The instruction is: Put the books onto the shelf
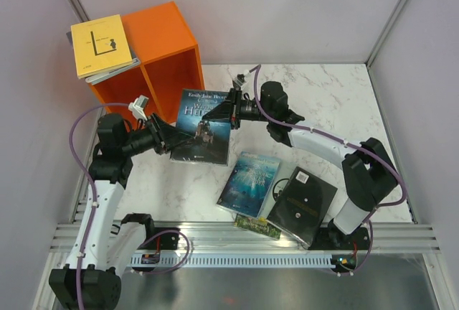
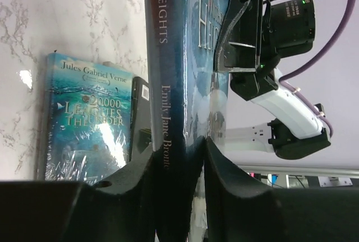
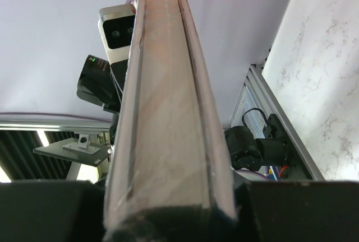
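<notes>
Both my tools are on the dark blue Wuthering Heights book (image 1: 204, 132), right in front of the orange shelf (image 1: 159, 26)!

My left tool (image 1: 169, 143) is closing down narrow on one end of it, with fingers (image 2: 140, 189) still closing on either side by the spine. My right tool (image 1: 231, 113) pinches the opposite end tightly (from that wrist all I see is the page edge running up between the pads). The book hangs roughly upright between them, cover to the front. Down on the marble tabletop (image 1: 323, 102) lies the teal book (image 1: 249, 179), and just beside it the black book (image 1: 305, 206). A green-gold one (image 1: 258, 227) pokes out at their near edge. The yellow book (image 1: 102, 44) lies on the shelf's top, over a pale one.
</notes>
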Robot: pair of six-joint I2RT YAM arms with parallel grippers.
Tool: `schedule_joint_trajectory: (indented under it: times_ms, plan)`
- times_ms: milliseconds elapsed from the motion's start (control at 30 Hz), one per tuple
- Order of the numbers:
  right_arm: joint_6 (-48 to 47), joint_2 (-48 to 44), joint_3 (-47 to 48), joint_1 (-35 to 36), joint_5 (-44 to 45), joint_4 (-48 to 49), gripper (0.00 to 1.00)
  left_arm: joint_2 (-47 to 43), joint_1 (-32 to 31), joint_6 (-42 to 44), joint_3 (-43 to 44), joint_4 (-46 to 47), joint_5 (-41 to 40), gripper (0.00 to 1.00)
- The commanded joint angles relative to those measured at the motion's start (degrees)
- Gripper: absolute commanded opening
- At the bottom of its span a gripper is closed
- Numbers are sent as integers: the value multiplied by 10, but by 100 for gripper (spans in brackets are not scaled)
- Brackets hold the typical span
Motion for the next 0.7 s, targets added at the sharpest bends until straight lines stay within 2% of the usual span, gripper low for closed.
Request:
schedule_joint_trajectory:
  times_ms: [0, 100, 267, 367, 400, 467, 633, 667]
  plan:
    - [75, -4, 32, -2, 2, 109, 0, -2, -10, 25, 7, -1, 38, 31]
    - [78, 1, 36, -11, -5, 115, 0, -2, -10, 25, 11, -6, 42, 41]
    - [84, 10, 46, -22, -8, 123, 0, -4, -10, 18, 22, 0, 57, 41]
    - [92, 17, 53, -23, -8, 137, 0, -5, -10, 3, 22, 17, 70, 28]
    - [94, 19, 55, -23, -7, 139, 0, -6, -9, -5, 21, 24, 73, 17]
    - [100, 24, 58, -23, -7, 145, 0, -8, -10, -18, 20, 40, 81, 3]
    - [110, 37, 77, -24, -8, 158, 0, -27, -10, -65, 42, 89, 73, 2]
    - [111, 39, 83, -25, -12, 156, 7, -28, -10, -71, 52, 88, 67, 2]
